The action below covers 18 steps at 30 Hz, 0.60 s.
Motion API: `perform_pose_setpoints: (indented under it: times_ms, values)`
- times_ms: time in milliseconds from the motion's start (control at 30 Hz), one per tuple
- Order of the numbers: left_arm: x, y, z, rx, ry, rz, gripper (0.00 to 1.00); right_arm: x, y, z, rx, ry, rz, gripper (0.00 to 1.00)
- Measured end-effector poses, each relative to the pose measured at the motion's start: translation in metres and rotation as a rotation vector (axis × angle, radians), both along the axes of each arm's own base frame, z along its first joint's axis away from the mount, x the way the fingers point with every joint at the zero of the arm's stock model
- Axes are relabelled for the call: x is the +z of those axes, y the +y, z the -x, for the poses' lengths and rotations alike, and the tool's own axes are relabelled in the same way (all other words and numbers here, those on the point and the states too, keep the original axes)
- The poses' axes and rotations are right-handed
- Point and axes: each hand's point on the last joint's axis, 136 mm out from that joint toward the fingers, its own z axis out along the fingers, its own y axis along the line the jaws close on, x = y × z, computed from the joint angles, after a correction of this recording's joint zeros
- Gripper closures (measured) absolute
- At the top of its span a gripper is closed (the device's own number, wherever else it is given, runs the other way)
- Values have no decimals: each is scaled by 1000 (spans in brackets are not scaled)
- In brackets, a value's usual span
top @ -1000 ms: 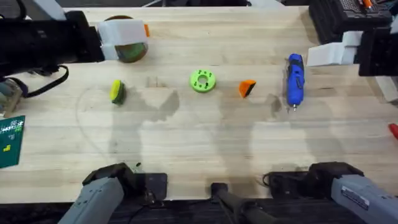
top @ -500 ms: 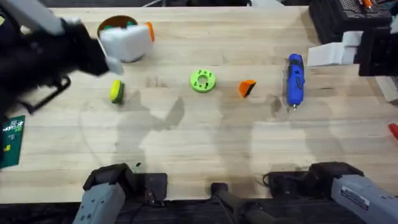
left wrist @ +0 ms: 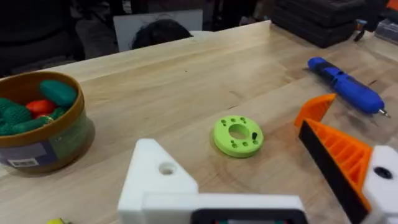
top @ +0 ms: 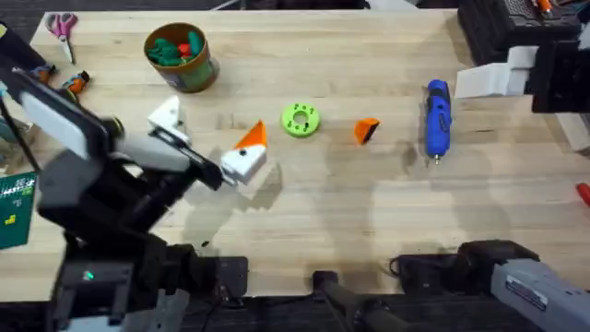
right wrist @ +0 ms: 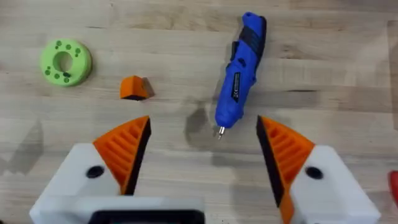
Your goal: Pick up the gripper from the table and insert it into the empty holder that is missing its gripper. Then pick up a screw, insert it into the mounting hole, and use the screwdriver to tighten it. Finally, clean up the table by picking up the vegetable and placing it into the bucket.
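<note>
The table (top: 304,217) held one loose wedge (top: 366,131), one screwdriver (top: 436,118), one green ring (top: 300,120) and one bucket (top: 182,55). Of the four fingers on the two arms, three carried orange tips and one, the holder (top: 166,115), was bare.

The wedge was small and orange with a dark face, lying between the ring and the screwdriver and apart from both. The screwdriver was blue and pen-shaped, its thin bit pointing toward the arms' bases. The bucket was olive-brown with an orange rim and stood at the far left with green and red toy produce inside. The holder was a white angular block with a round hole in its side. A sliver of yellow at the edge of the left wrist view may have been the vegetable (left wrist: 56,221); that could not be told.

The left gripper (top: 208,126) was spread wide, grasping nothing, just left of the ring. The right gripper (right wrist: 202,140) was also spread and empty, above the screwdriver's bit.

A second earlier the left arm had lain across the far left corner, over the bucket, and the vegetable had shown left of the ring. Now the arm had swung nearer, baring the bucket and covering that spot. The wedge, ring and screwdriver had not moved.
</note>
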Motion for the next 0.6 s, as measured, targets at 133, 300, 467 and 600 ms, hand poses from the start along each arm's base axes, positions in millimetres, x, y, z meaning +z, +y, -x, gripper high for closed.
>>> perform_pose_setpoints:
  times_ms: [133,300,467,600]
  values:
    - [-5,-3,10,5,-81,-11,15,0,0,0,0,0,0,8]
    - [-2,-2,14,20,-138,-17,15,0,0,0,0,0,0,8]
    - [-13,-1,13,27,-107,-18,15,0,0,0,0,0,0,8]
    - [-20,-1,11,27,-97,-18,15,0,0,0,0,0,0,8]
